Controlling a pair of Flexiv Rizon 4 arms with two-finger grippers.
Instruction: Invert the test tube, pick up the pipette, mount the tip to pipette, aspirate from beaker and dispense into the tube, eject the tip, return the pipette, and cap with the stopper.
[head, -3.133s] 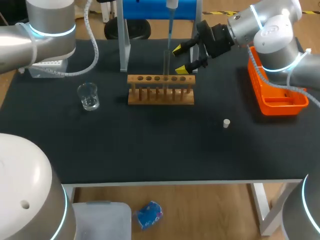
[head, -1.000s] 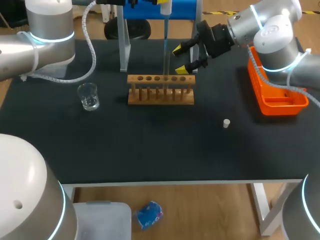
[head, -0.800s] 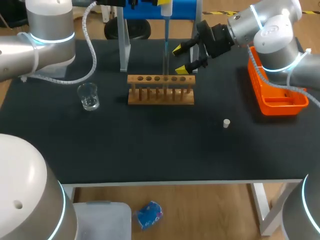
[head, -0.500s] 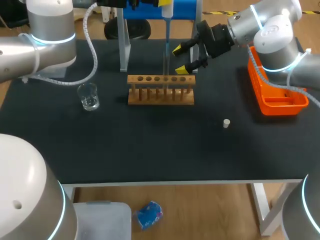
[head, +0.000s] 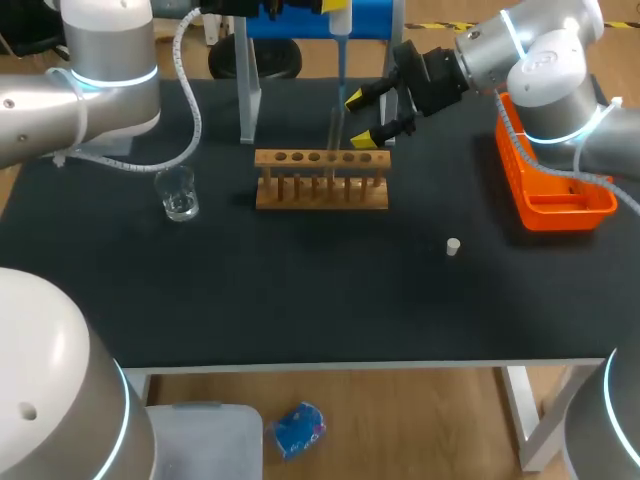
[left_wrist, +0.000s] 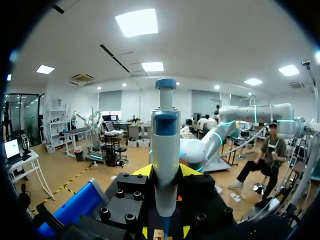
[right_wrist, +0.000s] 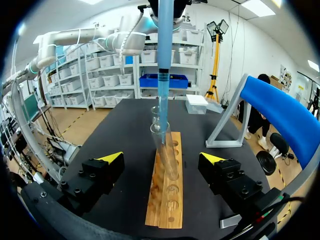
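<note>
Left arm: Coming in from the table's far left corner, the left gripper (left_wrist: 165, 227) is clamped on the pipette (left_wrist: 165, 145), one finger on each side of its pale body.
Pipette: Held upright above the wooden rack (right_wrist: 159, 202), blue plunger cap uppermost. Its thin blue tip (right_wrist: 162, 97) points straight down and ends at the mouth of the test tube (right_wrist: 165, 145). How far it goes in cannot be told.
Test tube: A clear glass tube standing upright, mouth up, in one of the rack's holes, right of the rack's middle as the head view shows it.
Right arm: Reaching in from the right, the right gripper (right_wrist: 161, 159) hangs beside the rack with its fingers spread wide and nothing in them. The tube stands ahead of it, in line with the gap, touching neither yellow tip.
Beaker: The small glass beaker (head: 177, 192) stands on the black table (head: 300, 290) to the left of the rack and apart from it.
Stopper: The white stopper (head: 453, 246) lies alone on the table, nearer the front than the rack and to its right, well apart from both grippers.
Basket: An orange basket (head: 560, 214) sits at the table's right edge, partly under the right arm.
Stand: A blue-panelled stand (head: 370, 25) rises behind the rack at the table's far side.
</note>
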